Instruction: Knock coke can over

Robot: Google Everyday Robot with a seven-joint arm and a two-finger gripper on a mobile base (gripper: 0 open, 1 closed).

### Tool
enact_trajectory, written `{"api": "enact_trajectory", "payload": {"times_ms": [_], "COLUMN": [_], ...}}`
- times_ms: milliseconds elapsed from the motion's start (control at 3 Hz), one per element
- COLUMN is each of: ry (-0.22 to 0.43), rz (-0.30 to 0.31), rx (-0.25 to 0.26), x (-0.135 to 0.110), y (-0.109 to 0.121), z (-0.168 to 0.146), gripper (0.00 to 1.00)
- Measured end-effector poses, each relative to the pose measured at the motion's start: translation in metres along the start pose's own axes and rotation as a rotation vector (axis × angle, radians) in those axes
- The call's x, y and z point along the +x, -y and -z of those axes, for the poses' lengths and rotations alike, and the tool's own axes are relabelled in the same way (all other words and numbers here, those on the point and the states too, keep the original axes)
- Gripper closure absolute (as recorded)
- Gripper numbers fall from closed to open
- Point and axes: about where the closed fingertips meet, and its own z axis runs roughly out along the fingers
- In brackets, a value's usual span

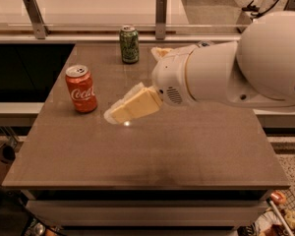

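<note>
the coke can [81, 88] stands upright on the left part of the surface [187, 146], in its far half, with the white script facing the near side and the silver top up. my claw [130, 106] is just right of the can and a little nearer. it is pale cream and points left and down toward the can's lower half. a narrow strip of bare surface shows between the claw's tip and the can, so the two are apart. the claw is open, though it shows only as one pale wedge. i cannot tell whether its tip touches the surface or hangs just above it.

behind the claw my white arm [265, 63] reaches in from the right. its rounded wrist [174, 82] is over the middle of the surface, and its bulky section fills the far right. a green can [129, 44] stands upright near the far edge, beyond the coke can and to its right, just left of my wrist. past the far edge stand two metal posts [161, 14]. left of the surface lies a dark recess [24, 73].
</note>
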Motion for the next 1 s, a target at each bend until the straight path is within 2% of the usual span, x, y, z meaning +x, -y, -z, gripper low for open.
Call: {"api": "enact_trajectory", "payload": {"times_ms": [333,667,1000], "ry": [0.035,0.080,0.136], "rz": [-0.060,-0.124,-0.170], "rx": [0.065,0.099,0.105], "x": [0.011,0.025,0.033], "y": [0.004,0.004,0.008], "z": [-0.026,-0.058,-0.088], "gripper": [0.00,0.00,0.00]}}
